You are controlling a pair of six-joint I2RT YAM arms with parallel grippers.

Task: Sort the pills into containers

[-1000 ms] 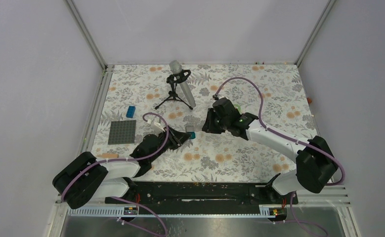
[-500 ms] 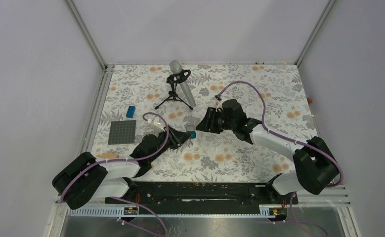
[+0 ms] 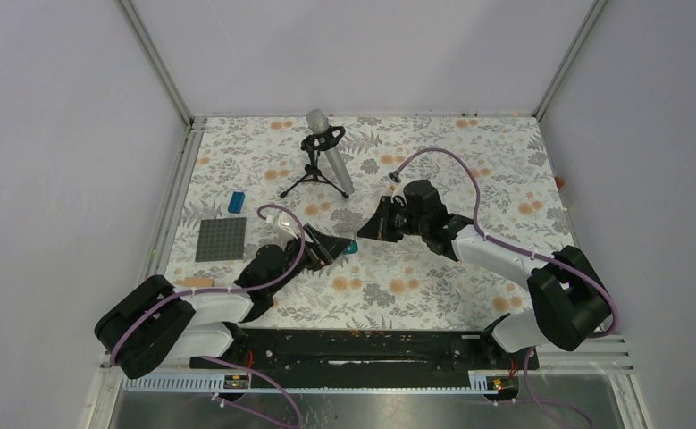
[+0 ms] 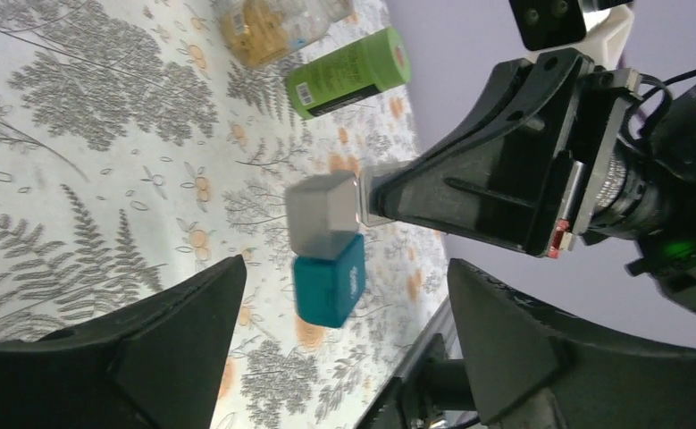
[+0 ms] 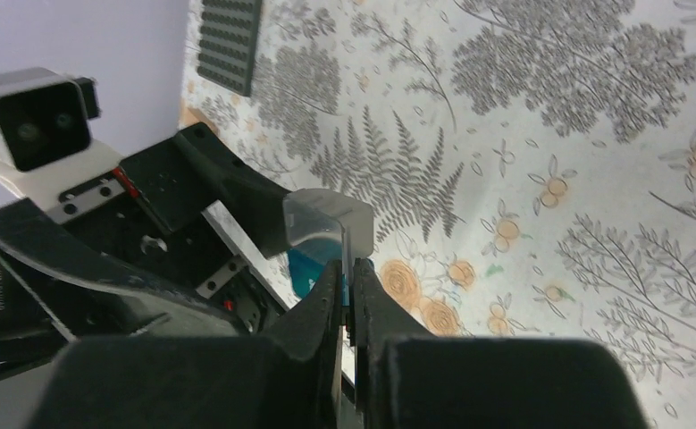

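A small teal pill container with a grey translucent lid hangs just above the floral table. My right gripper is shut on the thin edge of that lid. My left gripper is open, its fingers standing wide on either side of the teal container without touching it. From above, the two grippers meet at the container in the middle of the table. No loose pills show. A green bottle and a clear jar lie further back.
A microphone on a small tripod stands at the back centre. A grey baseplate and a blue brick lie at the left. The right arm's cable loops above the table.
My left gripper has opened and let go of the teal container. My right gripper has moved in to the container and shut on its lid.
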